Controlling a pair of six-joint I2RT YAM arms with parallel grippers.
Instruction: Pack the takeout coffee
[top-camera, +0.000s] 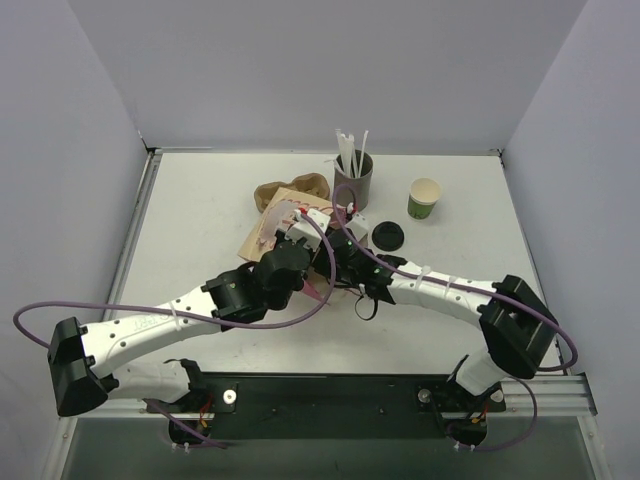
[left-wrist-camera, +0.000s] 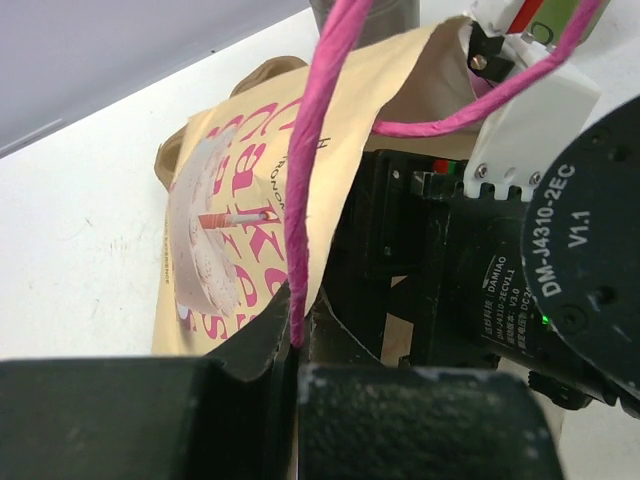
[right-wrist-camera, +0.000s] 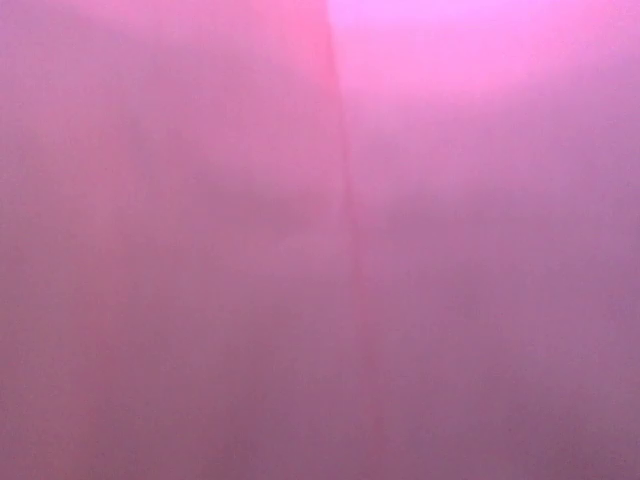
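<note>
Round black plastic lid (top-camera: 387, 235) lying flat on the white table (top-camera: 200, 200), a little right of centre, towards the far side, raised rim up.

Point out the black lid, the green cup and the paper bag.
black lid (top-camera: 388, 235): top external view, centre of its top.
green cup (top-camera: 423, 208): top external view, its green wall.
paper bag (left-wrist-camera: 230, 235): left wrist view, its printed side.

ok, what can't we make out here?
Coffee cup: in no view; left arm, right arm and bag cover mid-table in the top view.
Right tool: hidden; right wrist view is all pink blur, top view blocked by the arms.
Bag's inside: left wrist view blocked by the right arm.
Left tool: shut on the bag rim, its body cut off by the bottom edge.
</note>
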